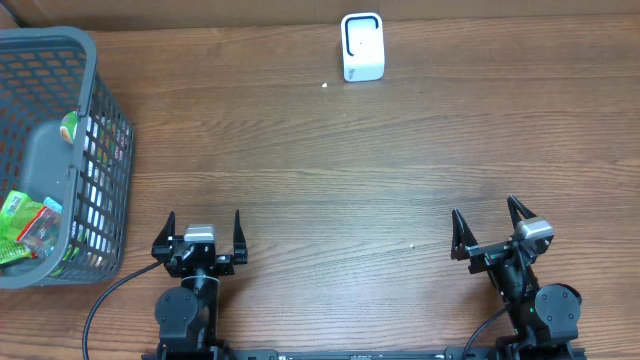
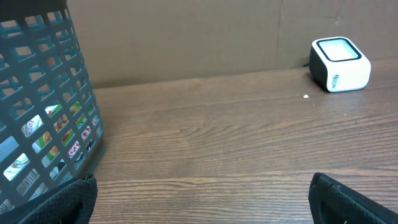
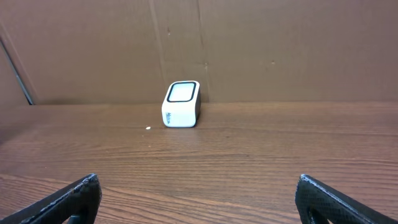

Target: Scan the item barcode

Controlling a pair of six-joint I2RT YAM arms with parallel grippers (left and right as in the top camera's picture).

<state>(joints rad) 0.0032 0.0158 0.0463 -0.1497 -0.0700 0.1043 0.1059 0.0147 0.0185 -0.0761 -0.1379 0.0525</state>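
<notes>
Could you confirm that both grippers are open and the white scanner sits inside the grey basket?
Not quite: the overhead view shows the white scanner on the table, apart from the grey basket. The left gripper and right gripper are open.

Your table (image 1: 330, 170): brown wood-grain top, smooth, with a faint sheen under the light. Your basket (image 1: 105, 150): grey moulded plastic lattice, matt. The packets (image 1: 25, 225) you see inside it are glossy printed film, green and red. Your scanner (image 1: 362, 47): white plastic shell, smooth and slightly glossy, with a dark rim around its pale top window. Behind the table, the backing wall (image 3: 280, 50) looks like plain brown cardboard, matt, lightly creased. The left gripper (image 1: 203, 214) and right gripper (image 1: 483, 206) you run look like matt black plastic.
</notes>
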